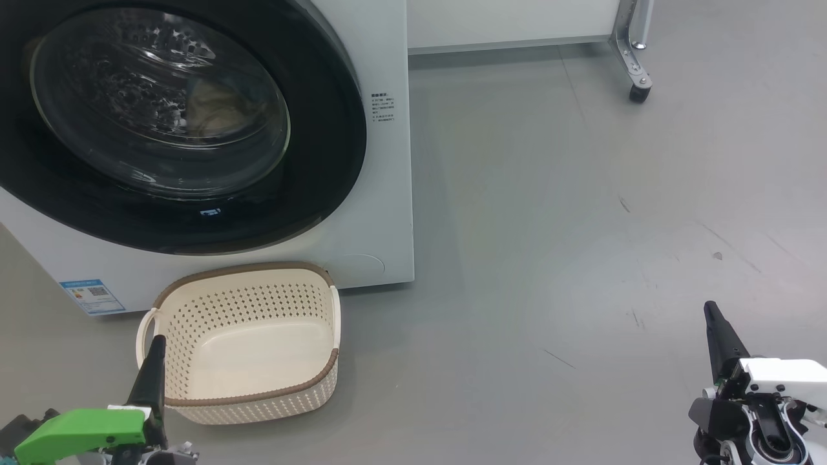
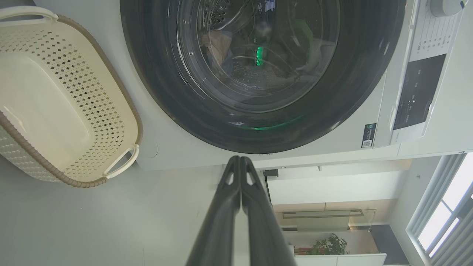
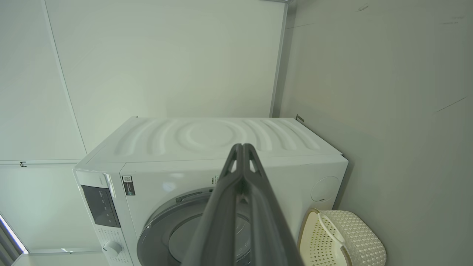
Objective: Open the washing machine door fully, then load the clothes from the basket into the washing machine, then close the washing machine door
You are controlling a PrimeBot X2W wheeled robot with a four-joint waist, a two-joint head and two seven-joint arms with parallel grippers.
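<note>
From the head view I read this as the tail end of the job. The washing machine door [image 1: 174,123] looks flush against the white front of the washing machine [image 1: 384,194]. The basket [image 1: 258,302] on the floor [image 1: 549,226] just in front of it has nothing in it. Behind the glass I can make out a pale bundle that I take to be the clothes [image 1: 216,113], though reflections blur it. My left end effector [image 1: 157,342] hangs low at the basket's near left corner, fingers pressed together on nothing. The right end effector [image 1: 711,309] is well off to the right over bare floor, likewise closed and empty. What is left, I judge, is to make sure the latch has caught, since I cannot see the seam on the latch side clearly. I would lay a closed fingertip flat on the black rim, away from the bulging glass, and press gently straight in. Jabbing at an angle could skid off the gloss. The basket is the one obstacle, standing between my left arm and the lower rim, so I would lift over it rather than sweep through. The blue label [image 1: 92,296] at the lower corner and a castor [image 1: 639,92] on a metal frame far to the right are well clear. The control panel [image 2: 417,92] sits beside the door, and I would keep off it.
</note>
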